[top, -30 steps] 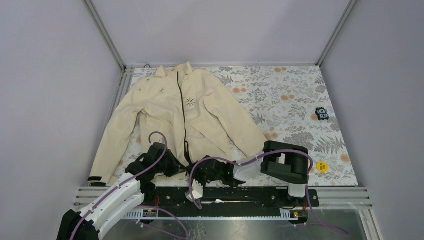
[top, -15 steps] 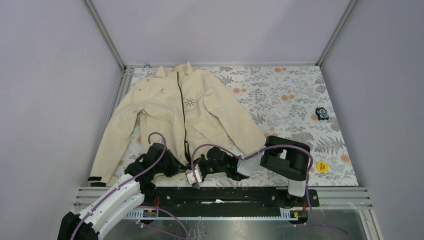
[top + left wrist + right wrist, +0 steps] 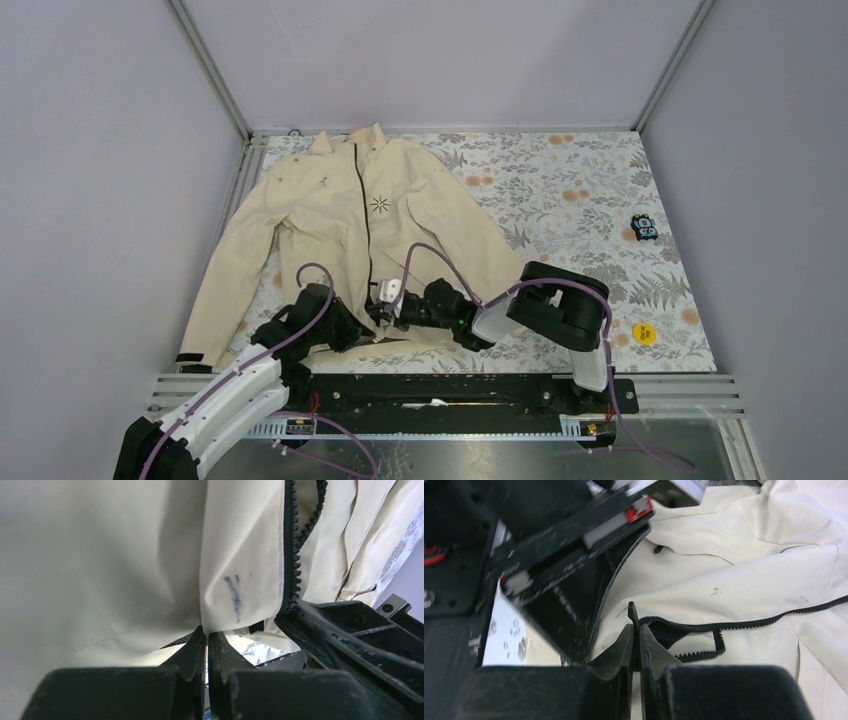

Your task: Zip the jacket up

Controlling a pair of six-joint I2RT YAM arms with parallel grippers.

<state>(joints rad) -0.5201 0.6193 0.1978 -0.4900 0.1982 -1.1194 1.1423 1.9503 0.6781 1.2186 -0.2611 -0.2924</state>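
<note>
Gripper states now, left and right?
Left gripper: closed, pinching the jacket hem.
Right gripper: closed on the zipper pull.

The left gripper is crowding the right gripper on its left side, just beside it. Ahead of the right gripper the jacket is lying flat. To its right, floral mat is lying open, with a toy car and yellow disc sitting far off.
</note>
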